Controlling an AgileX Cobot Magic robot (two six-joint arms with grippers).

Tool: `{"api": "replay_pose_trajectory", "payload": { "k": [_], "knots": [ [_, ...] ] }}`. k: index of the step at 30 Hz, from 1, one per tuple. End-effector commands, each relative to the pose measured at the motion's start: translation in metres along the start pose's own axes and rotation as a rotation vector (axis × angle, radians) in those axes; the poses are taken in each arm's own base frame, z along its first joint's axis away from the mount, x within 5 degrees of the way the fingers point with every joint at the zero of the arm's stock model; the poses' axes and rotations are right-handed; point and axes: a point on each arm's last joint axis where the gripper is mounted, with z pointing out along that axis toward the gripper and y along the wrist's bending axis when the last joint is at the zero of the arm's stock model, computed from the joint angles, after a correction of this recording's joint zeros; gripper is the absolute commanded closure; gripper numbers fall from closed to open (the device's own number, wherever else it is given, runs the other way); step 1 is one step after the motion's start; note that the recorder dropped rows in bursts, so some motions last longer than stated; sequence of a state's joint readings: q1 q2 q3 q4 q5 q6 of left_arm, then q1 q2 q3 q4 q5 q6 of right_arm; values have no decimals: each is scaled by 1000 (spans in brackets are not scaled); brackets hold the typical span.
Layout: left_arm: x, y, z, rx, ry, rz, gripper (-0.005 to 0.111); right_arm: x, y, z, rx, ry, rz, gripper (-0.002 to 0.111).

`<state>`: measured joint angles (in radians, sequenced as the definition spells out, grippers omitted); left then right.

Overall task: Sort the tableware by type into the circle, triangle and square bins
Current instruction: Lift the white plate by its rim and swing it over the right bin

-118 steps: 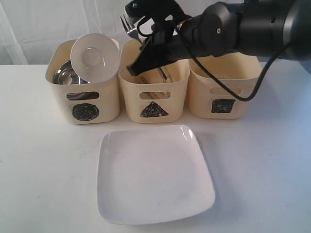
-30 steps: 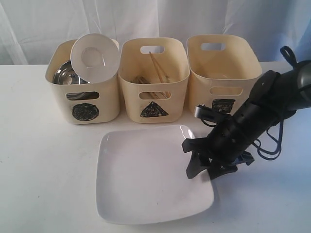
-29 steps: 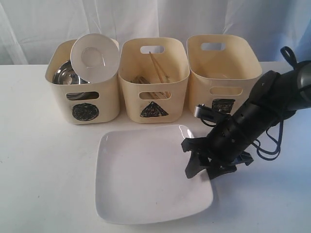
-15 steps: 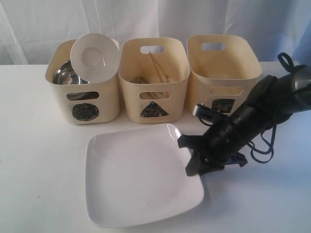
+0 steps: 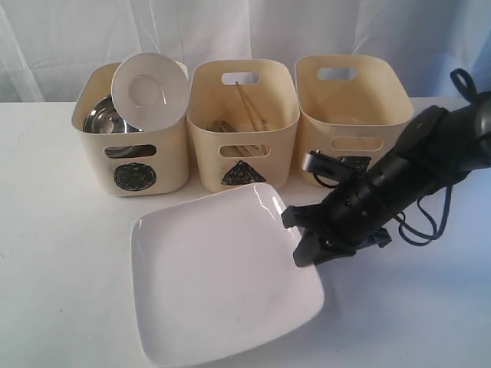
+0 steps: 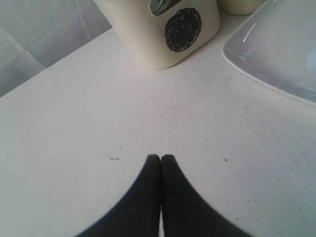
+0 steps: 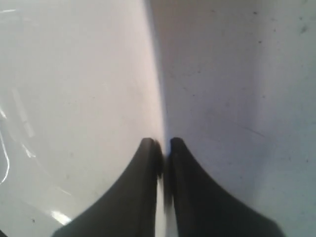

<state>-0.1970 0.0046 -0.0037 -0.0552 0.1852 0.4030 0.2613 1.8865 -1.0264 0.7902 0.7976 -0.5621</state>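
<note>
Plate [image 5: 222,276], white, glossy, square, lower centre, skewed with a corner to upper right; right gripper [image 5: 295,238] clamped on its right rim; left gripper [image 6: 161,158] closed, empty.

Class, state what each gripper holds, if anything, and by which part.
The right gripper pinches the white square plate by its rim, on that arm's side; the left gripper holds nothing.

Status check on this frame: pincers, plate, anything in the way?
Left pincer shut, empty, above table. Right pincer shut on plate rim, that side looks raised. Square bin right behind arm, nothing else between.
</note>
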Motion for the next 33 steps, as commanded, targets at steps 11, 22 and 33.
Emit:
{"api": "replay_pose_trajectory", "payload": {
  "k": [11,22,33],
  "knots": [
    [1,-1,0,3,-5,-4,107,7,17,-49,-15,-54,-115,108],
    [1,-1,0,3,-5,-4,107,9,15,-71,-15,-98,-122,108],
    [1,-1,0,3,-5,-4,107,19,33,-98,-30,-148,-193,108]
  ]
}}
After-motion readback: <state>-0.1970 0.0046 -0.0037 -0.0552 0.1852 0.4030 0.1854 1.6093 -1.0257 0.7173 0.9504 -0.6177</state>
